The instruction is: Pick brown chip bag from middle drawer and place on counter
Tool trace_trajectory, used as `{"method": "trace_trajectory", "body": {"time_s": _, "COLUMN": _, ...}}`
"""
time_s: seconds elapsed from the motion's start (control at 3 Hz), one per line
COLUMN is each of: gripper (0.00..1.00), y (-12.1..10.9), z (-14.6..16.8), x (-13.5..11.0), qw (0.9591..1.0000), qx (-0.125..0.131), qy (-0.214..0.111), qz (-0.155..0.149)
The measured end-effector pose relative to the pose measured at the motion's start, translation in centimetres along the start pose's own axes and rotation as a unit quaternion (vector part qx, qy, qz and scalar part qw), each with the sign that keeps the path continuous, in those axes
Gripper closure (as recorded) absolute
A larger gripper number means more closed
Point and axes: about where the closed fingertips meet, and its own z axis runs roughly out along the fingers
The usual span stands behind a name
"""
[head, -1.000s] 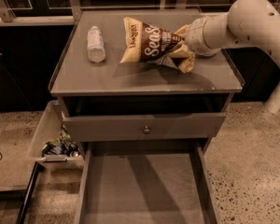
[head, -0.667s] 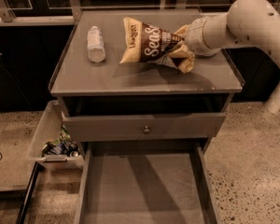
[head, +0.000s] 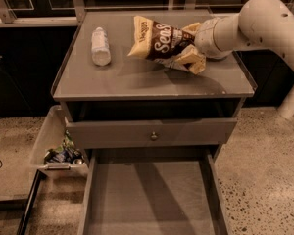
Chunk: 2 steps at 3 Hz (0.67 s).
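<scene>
The brown chip bag [head: 156, 42] with white "Sea Salt" script is tilted over the back middle of the counter [head: 152, 84] and casts a shadow on it. My gripper [head: 192, 47] comes in from the right on the white arm and is opening at the bag's right end; one cream finger [head: 195, 61] shows below the bag and another above it. The middle drawer [head: 152, 199] is pulled out below at the front, and its flat grey floor is bare.
A white bottle [head: 100, 46] lies on the counter's left side. A grey drawer front with a round knob [head: 153, 136] sits above the open tray. A bin with cans [head: 61, 153] stands at the cabinet's left on the speckled floor.
</scene>
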Motion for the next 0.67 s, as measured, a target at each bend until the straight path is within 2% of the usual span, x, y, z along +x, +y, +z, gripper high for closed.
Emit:
{"method": "trace_trajectory", "body": {"time_s": 0.33, "gripper": 0.0, "y": 0.0, "z": 0.0, "x": 0.0, "qw": 1.0, "qx": 0.0, "qy": 0.0, "qz": 0.0}}
{"method": "trace_trajectory", "body": {"time_s": 0.67, "gripper": 0.0, "y": 0.0, "z": 0.0, "x": 0.0, "qw": 1.0, "qx": 0.0, "qy": 0.0, "qz": 0.0}}
